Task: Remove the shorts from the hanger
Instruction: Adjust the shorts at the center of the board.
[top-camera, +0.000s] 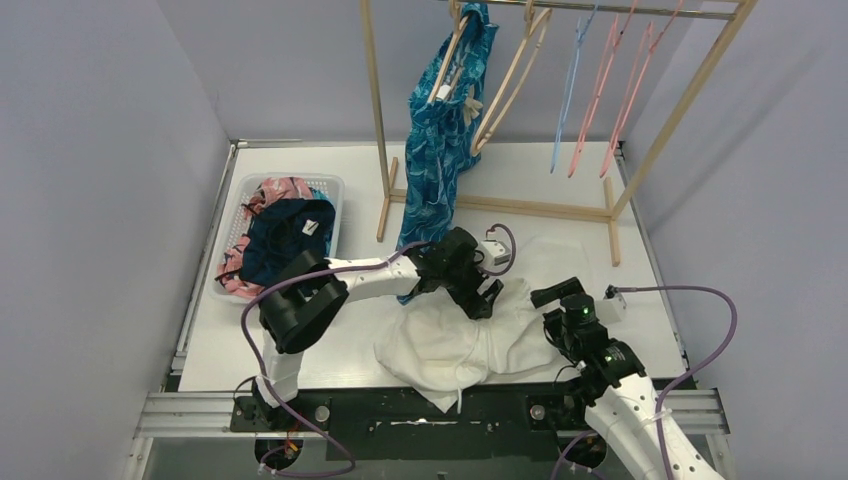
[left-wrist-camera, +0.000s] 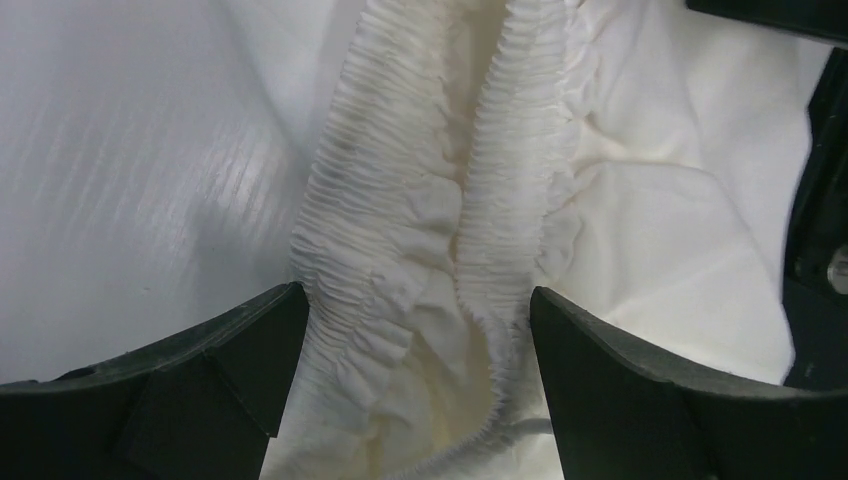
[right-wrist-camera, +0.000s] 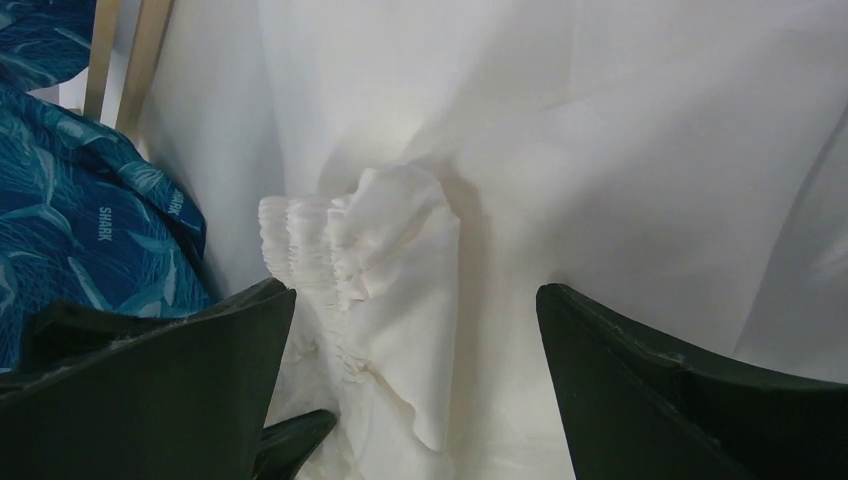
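Blue shark-print shorts (top-camera: 438, 150) hang from a wooden hanger (top-camera: 455, 45) on the rack, their hem reaching the table. In the right wrist view the same blue shorts (right-wrist-camera: 70, 230) fill the left edge. White shorts (top-camera: 455, 345) lie crumpled on the table in front of both arms. My left gripper (top-camera: 487, 298) is low over them, open, its jaws straddling the gathered white waistband (left-wrist-camera: 420, 200) without closing on it. My right gripper (top-camera: 552, 296) hovers open over the right part of the white shorts (right-wrist-camera: 400, 250), with nothing gripped between its fingers.
A white basket (top-camera: 335, 185) at the left holds pink floral shorts (top-camera: 283, 189) and navy shorts (top-camera: 280, 240). On the wooden rack (top-camera: 380, 120) hang an empty wooden hanger (top-camera: 515, 70), a blue hanger (top-camera: 572, 90) and pink hangers (top-camera: 608, 95). The rack's foot bar (top-camera: 520, 207) crosses the table.
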